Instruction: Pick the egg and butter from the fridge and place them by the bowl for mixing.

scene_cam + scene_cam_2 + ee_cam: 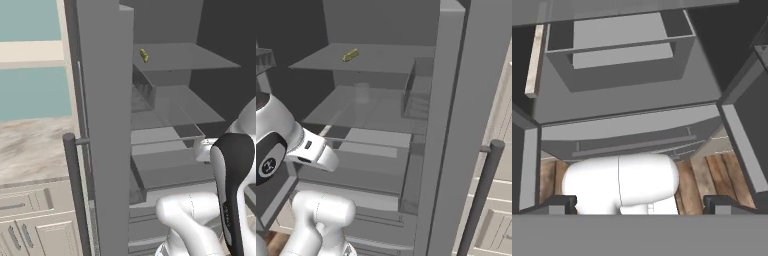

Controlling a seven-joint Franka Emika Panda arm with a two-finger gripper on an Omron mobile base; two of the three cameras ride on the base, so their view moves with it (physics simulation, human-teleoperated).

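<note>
Gripper: 2 dark finger tips [564,202] set far apart at the bottom of the hand view — jaws wide open, nothing between them; midpoint at gripper [641,202].
Butter: 1 small yellow-olive stick, butter [144,55], lying on the top shelf near its left front part in the left base view; also seen as a short stick in the right base view [350,55].
Egg: cannot make it out in any view.
Fridge: 1 tall plain grey unit, fridge [170,100], standing open; flat matte grey walls, dark at the back.
Shelves: 2 thin flat grey shelves, upper shelf [381,57] and lower shelf [356,107] — the lower one looks translucent, with a faint glassy cylinder shape on it.
Drawers: boxy grey drawers [376,145] below the shelves, square-edged.
Doors: 2 open grey doors, each with 1 long dark bar handle [75,195], round in section.
Open room: wide bare shelf surface around the butter; arm well below it.
Surroundings: marbled counter [35,150], beige panelled cabinets [30,220], wood-plank floor [697,180].
</note>
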